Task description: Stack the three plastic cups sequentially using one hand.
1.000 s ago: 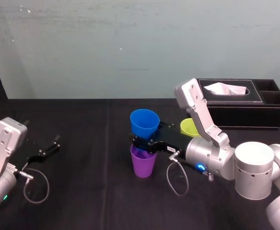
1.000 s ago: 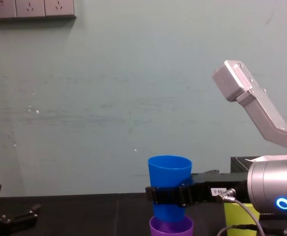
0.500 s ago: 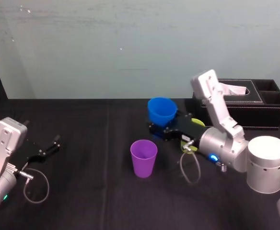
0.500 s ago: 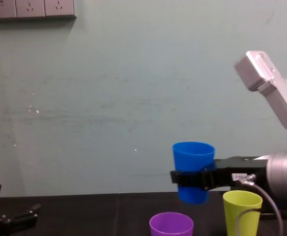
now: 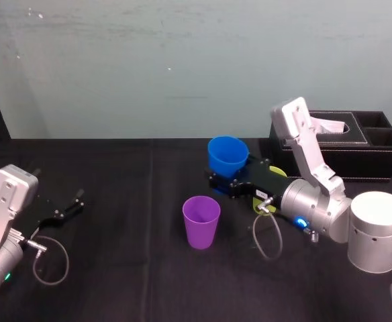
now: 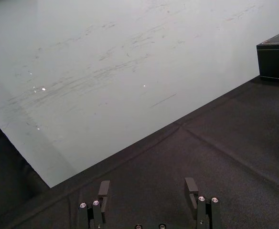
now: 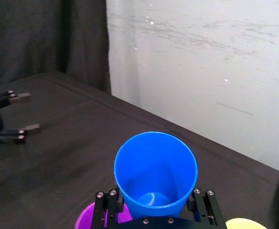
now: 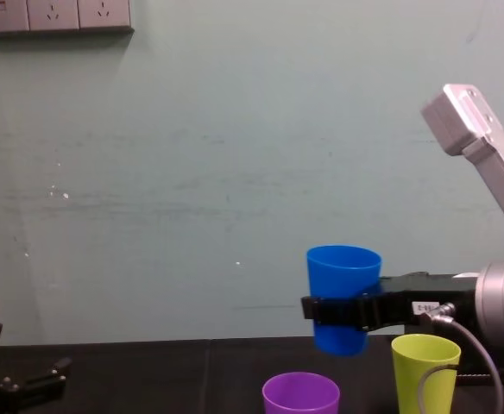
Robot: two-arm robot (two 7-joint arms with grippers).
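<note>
Before the black tissue box [image 5: 337, 153], the right gripper [image 5: 226, 183] clamps the blue cup [image 5: 227, 155] aloft, partly screening the yellow-green cup [image 8: 439, 379]; the purple cup [image 5: 201, 221] stands apart, to their left. The left gripper [image 6: 149, 188] lies parted at the far left. A second ago the blue cup hung over the purple one.

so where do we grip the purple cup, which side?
Likely across the wall of the purple cup, just below the rim, coming in level from the robot's right, as the right gripper holds the blue cup. It stands upright, mouth up, tapered, nothing touching it. Left gripper sits parked at far left.
</note>
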